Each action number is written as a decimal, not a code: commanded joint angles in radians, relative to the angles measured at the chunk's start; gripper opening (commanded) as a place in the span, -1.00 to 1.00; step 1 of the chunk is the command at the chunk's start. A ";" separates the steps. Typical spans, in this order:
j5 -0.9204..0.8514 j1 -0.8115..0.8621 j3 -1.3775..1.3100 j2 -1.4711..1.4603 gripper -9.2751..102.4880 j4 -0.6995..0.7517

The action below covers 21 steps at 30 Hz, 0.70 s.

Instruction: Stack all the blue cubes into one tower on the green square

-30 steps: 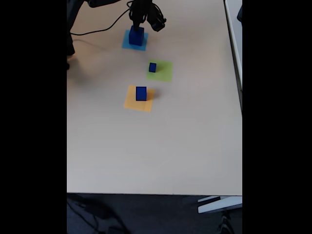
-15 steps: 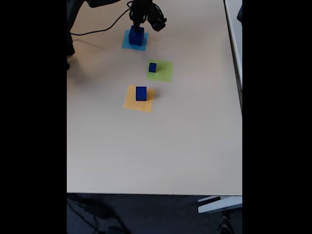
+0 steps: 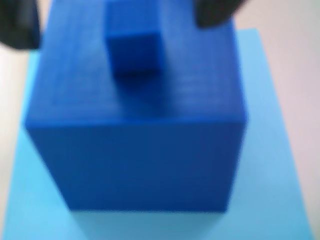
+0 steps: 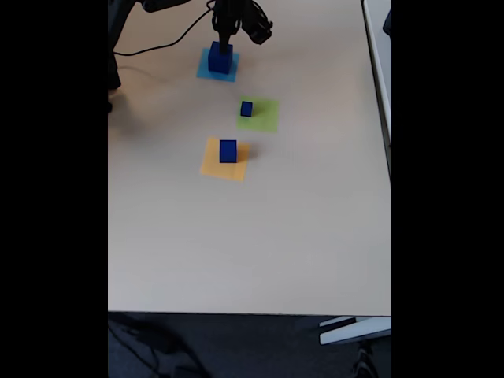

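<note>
Pale beige desk (image 4: 260, 236) carries light-blue, green and orange-yellow squares, dark floor below its near edge. Above the big blue cube (image 3: 135, 135), the hand (image 3: 117, 15) spreads open, gripping nothing.

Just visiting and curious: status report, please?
Gripper open above big cube on light-blue square, tiny cube on top. Green square holds one small cube. Path unobstructed.

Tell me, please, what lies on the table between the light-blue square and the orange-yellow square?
In the fixed view, the green square lies between them, offset right, with a small blue cube on its left part.
</note>
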 commanded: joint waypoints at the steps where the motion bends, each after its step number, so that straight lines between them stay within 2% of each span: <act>1: -0.048 0.014 -0.098 0.028 -0.56 -0.009; 6: -0.097 0.043 -0.173 0.106 -0.57 -0.014; 10: -0.222 0.120 -0.176 0.170 -0.56 -0.074; 16: -0.529 0.278 -0.092 0.183 -0.56 -0.249; 19: -0.634 0.324 -0.048 0.183 -0.56 -0.342; 21: -0.643 0.341 -0.034 0.173 -0.56 -0.357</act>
